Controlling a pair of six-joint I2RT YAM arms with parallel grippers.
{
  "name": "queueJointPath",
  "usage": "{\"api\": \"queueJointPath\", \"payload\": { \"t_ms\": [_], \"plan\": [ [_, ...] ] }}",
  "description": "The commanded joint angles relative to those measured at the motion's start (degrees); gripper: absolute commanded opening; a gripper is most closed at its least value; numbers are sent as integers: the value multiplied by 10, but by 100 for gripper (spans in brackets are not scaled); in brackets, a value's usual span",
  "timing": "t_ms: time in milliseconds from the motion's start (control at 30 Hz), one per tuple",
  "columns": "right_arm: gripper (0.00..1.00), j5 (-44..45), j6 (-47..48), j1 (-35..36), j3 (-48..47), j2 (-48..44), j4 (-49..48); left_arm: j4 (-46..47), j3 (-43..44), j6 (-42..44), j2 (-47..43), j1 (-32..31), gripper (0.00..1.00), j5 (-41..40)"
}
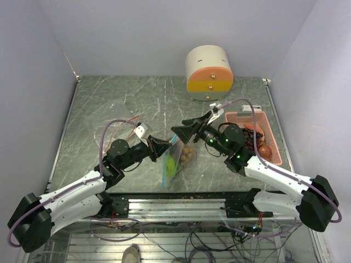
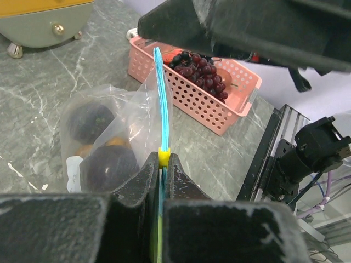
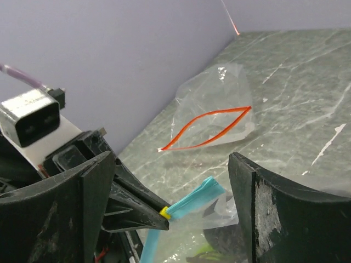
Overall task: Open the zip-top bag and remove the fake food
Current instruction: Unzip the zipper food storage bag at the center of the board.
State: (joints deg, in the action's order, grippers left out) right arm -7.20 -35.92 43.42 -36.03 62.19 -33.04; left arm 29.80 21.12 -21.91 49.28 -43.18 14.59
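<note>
The clear zip-top bag (image 1: 176, 159) with a blue zip strip (image 2: 162, 98) hangs from my left gripper (image 1: 166, 149), which is shut on the strip just below the yellow slider (image 2: 164, 156). The bag holds a green piece (image 1: 171, 164), a tan-brown grape bunch (image 1: 187, 153) and dark round pieces (image 2: 107, 164). My right gripper (image 1: 180, 127) is open and empty, its jaws spread on either side of the strip's free end (image 3: 200, 194) without touching it. A dark purple grape bunch (image 2: 197, 68) and a reddish-orange fruit (image 1: 265, 151) lie in the pink basket (image 1: 237, 116).
An empty clear bag with a red zip (image 3: 211, 123) lies on the table at the left, behind my left arm. A cream and orange round cabinet (image 1: 208, 71) stands at the back. The pink basket (image 2: 214, 112) sits at the right, close to my right arm.
</note>
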Motion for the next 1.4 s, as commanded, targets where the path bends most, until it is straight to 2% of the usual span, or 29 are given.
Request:
{"api": "queueJointPath", "payload": {
  "t_ms": [0,200,267,400,467,567,800,1067,1367],
  "plan": [
    [84,47,59,25,-3,31,-15,43,10,-14,5,1,7,13],
    [82,47,62,43,2,68,-33,16,27,-5,-6,1,7,6],
    [75,47,61,48,5,71,-39,10,34,-2,-7,1,7,3],
    [41,53,61,59,10,69,-53,12,44,-1,0,1,7,1],
    [28,56,64,62,11,67,-53,16,49,-2,8,1,7,3],
    [0,70,73,64,12,57,-41,18,50,-2,17,1,7,9],
    [0,127,95,48,-38,38,45,9,27,-9,-10,1,7,3],
    [0,26,50,-80,-88,63,63,-5,24,-12,-23,1,7,10],
    [0,-17,26,-187,-116,88,55,-8,-33,-38,-76,1,7,11]
  ]
}}
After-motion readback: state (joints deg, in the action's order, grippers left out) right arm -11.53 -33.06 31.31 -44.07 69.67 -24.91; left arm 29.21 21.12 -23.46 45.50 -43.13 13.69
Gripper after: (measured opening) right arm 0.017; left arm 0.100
